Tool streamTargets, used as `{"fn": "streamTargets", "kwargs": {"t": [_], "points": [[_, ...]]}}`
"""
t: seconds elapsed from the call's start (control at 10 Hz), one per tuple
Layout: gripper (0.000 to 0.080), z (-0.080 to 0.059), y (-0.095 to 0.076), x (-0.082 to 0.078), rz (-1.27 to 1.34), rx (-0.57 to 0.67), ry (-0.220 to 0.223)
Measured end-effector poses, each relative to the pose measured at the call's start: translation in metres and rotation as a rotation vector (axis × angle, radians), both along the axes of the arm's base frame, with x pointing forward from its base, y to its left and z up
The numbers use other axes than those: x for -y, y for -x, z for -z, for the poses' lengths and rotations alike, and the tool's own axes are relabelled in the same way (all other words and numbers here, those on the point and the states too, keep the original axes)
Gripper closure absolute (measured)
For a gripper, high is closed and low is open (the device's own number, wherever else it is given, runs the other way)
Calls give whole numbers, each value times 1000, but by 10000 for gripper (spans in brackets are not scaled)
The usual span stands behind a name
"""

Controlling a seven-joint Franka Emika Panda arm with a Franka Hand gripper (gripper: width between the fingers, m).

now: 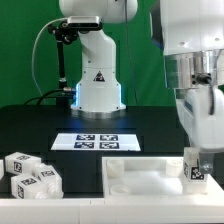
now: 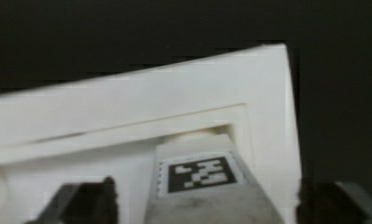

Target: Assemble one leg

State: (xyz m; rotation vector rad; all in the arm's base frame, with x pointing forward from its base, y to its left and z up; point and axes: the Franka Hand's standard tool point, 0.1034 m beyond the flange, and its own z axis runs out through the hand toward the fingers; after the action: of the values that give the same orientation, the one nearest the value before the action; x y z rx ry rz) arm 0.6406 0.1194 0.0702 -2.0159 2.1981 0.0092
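One leg [image 1: 196, 166] stands upright, long axis vertical, at the corner of the white panel [image 1: 135, 180] on the exterior view's right; the gripper [image 2: 204, 205] hangs over it, jaws about half open, fingers [image 2: 85, 203] flanking the tagged block.

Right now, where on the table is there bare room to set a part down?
Free: the black table top between the marker board and the small white tagged blocks at the exterior view's left. Crowded: the large flat white tray-like panel, where the tool straddles the small white rectangular tagged leg.
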Motion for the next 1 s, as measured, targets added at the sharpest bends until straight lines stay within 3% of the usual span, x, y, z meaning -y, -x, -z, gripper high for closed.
{"fn": "streamTargets", "kwargs": {"t": [0.1,0.3,0.6,0.8,1.0], "points": [[184,-1,0,-1,-206,17,27],[157,-4,-4,-2,-389,52,57],[151,-3,-4,0,-613,73,88],[150,-3,-6,9,-1007,100,163],[150,-4,-9,12,-1155,130,206]]}}
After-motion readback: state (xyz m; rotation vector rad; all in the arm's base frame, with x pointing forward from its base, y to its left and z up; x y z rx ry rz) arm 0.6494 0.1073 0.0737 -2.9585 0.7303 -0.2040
